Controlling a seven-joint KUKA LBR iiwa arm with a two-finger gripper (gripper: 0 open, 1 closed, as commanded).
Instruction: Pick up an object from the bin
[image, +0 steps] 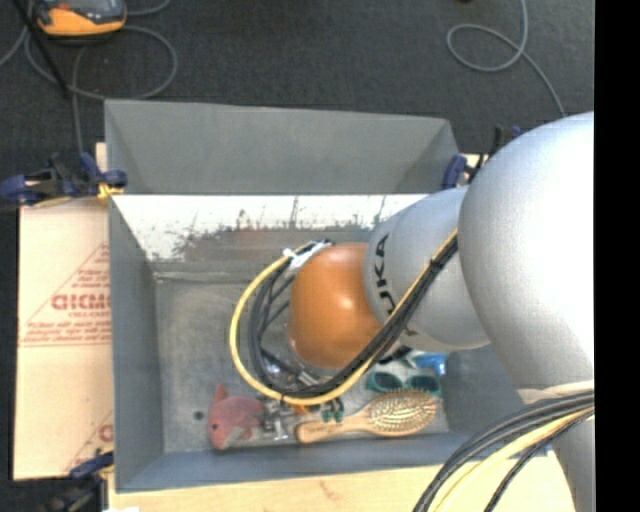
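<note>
Down low: my gripper (273, 411) sits at the near edge of the floor of the grey metal bin (135, 330), left of centre. My orange domed cover (330, 305) hangs right above it and hides most of it, so I cannot tell if the gripper is spread or pressed together. Yellow and black cables (240, 330) loop round the cover's left side.

Nearest thing: 1 reddish-pink fish-shaped soft toy (228, 420), flat on the bin floor just left of the gripper. Contact between the 2: cannot tell. Nothing seen pinched.

Just right of the gripper: 1 wooden oval hairbrush (395, 413), lying flat, bristles up, handle pointing left toward the gripper.

Beyond the brush head: 1 teal goggle-like plastic thing (400, 381), partly under my arm.
</note>
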